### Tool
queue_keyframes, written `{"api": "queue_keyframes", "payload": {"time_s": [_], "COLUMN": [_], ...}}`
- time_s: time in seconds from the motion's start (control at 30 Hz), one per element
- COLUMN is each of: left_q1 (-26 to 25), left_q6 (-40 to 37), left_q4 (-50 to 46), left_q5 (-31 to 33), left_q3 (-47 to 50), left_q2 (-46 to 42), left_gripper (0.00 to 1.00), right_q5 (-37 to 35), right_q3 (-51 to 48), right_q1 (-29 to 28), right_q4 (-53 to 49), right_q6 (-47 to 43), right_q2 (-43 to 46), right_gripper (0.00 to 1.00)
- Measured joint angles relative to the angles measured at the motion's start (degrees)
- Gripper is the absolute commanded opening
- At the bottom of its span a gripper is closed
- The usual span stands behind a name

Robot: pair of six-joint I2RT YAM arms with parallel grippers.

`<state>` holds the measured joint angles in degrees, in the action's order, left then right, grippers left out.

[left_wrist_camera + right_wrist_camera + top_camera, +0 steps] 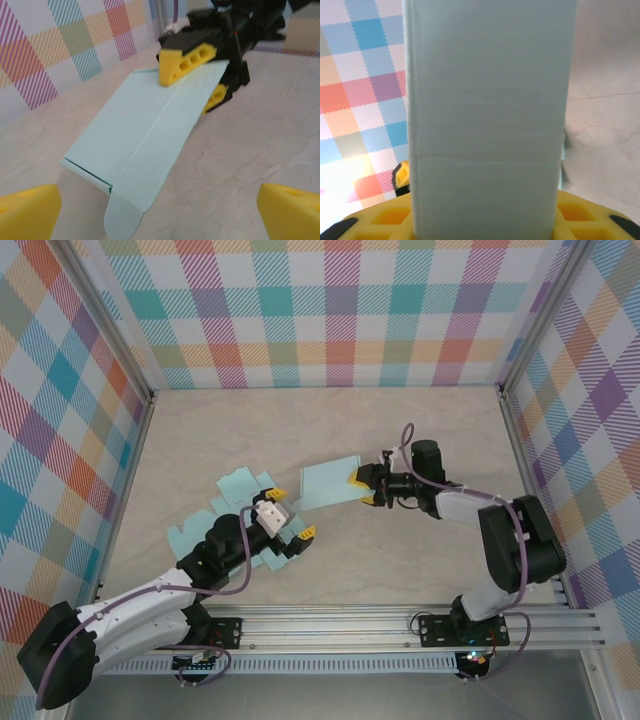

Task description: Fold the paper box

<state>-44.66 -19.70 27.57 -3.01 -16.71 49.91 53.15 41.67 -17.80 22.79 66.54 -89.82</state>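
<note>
The right gripper pinches one end of the paper box, steadying it (partly folded, with one flap loose). The left gripper gapes wide and empty, seemingly ready to fold.

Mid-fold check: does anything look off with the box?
The paper box, pinched at one end by the right gripper, slopes down toward the table, and its free end flap hangs open, untucked.

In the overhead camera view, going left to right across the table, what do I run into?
Flat blue paper blanks → left gripper, open → paper box, partly folded → right gripper, shut on the box's right edge.
</note>
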Motion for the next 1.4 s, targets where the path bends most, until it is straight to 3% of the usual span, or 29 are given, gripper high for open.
{"api": "queue_keyframes", "payload": {"time_s": [0.2, 0.33, 0.63, 0.97, 1.23, 1.4], "left_q1": [-3.4, -3.8, -4.1, -7.8, -8.6, -9.0], "left_q6": [-11.0, -14.4, -18.0, -26.4, -29.4, -29.9], "left_q4": [0.8, 1.4, 3.1, 3.0, 3.0, 2.1], "left_q5": [4.1, 7.7, 11.5, 15.4, 19.1, 19.6], "left_q3": [-3.0, -5.9, -9.0, -11.1, -14.3, -14.8], "left_q2": [9.9, 15.2, 16.5, 21.7, 25.9, 26.2], "left_gripper": [1.00, 1.00, 1.00, 0.90, 0.77, 0.56], "right_q5": [-0.1, -0.1, -0.1, 0.1, 0.3, 0.5], "right_q3": [-0.5, -1.9, -2.8, -3.0, -3.1, -3.1], "right_q1": [0.0, 0.0, 0.0, 0.0, 0.0, 0.0], "right_q4": [-6.1, -8.2, -9.6, -7.8, -7.3, -5.9], "right_q6": [-0.9, -1.0, -0.9, 0.5, 0.6, 0.6], "right_q2": [8.2, 10.4, 10.4, 9.4, 8.5, 8.2], "right_gripper": [0.38, 0.38, 0.39, 0.40, 0.43, 0.43]}}
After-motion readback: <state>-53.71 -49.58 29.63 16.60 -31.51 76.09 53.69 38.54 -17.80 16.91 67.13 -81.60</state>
